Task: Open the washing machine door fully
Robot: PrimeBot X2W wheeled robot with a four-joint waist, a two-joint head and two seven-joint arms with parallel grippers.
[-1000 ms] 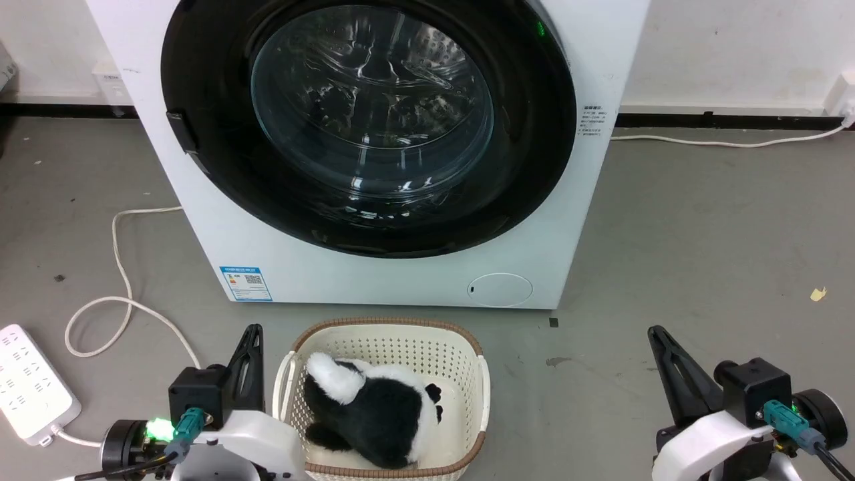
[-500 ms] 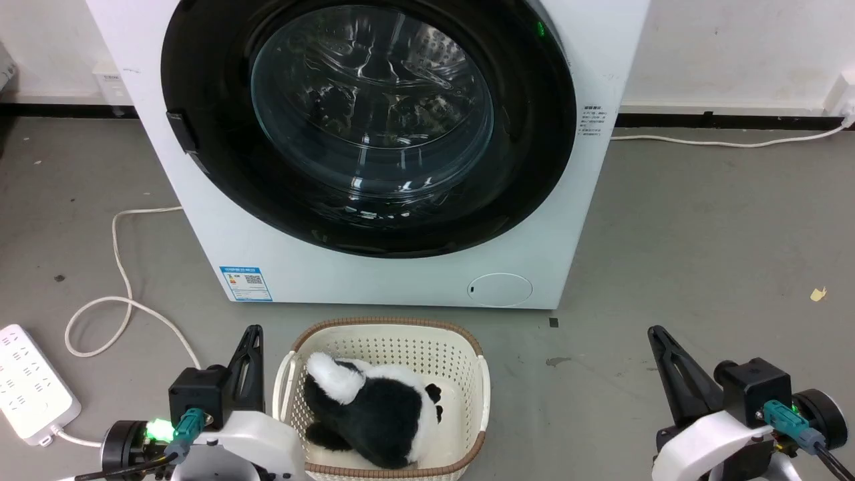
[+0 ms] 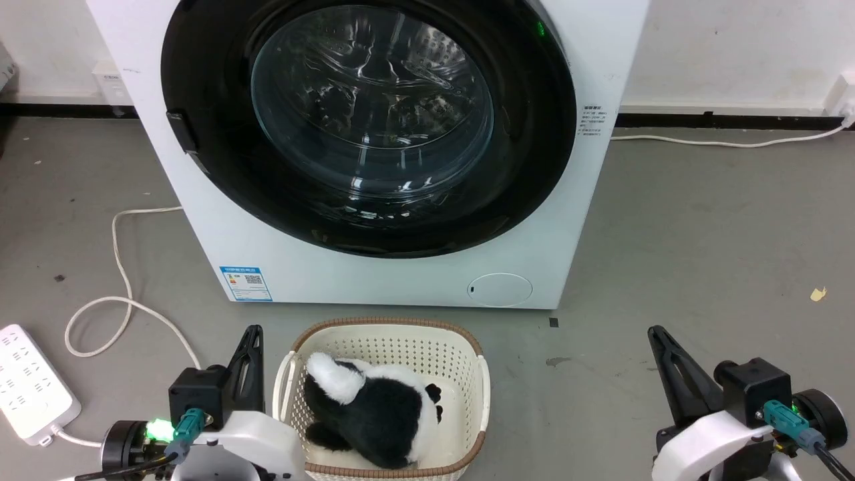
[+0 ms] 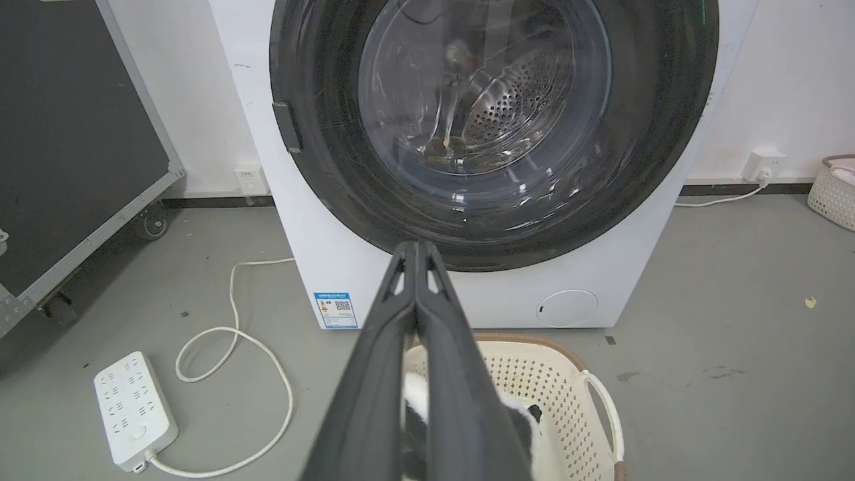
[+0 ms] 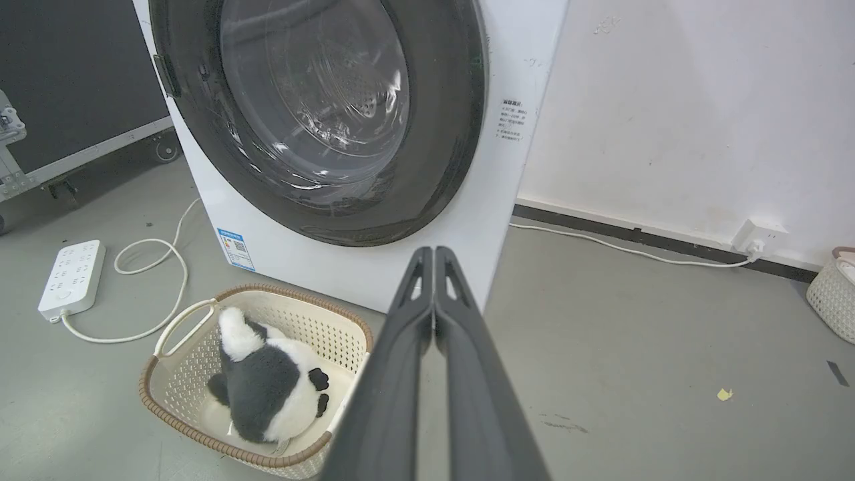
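The washing machine door (image 3: 528,174), a glossy black disc with a bulging clear glass centre, lies flush against the white machine front (image 3: 374,280) and is closed. It also appears as the washing machine door (image 4: 641,153) and the washing machine door (image 5: 441,133) in the wrist views. A dark handle recess (image 3: 182,130) sits on its left rim. My left gripper (image 3: 254,332) rests low at the lower left, shut and holding nothing. My right gripper (image 3: 654,332) rests at the lower right, also shut and bare. Both are well short of the door.
A cream basket (image 3: 394,334) holding a black-and-white plush toy (image 3: 374,407) stands on the floor just in front of the machine, between my grippers. A white power strip (image 3: 30,384) and looping cord (image 3: 120,267) lie at the left. A small round white flap (image 3: 499,289) sits low on the machine.
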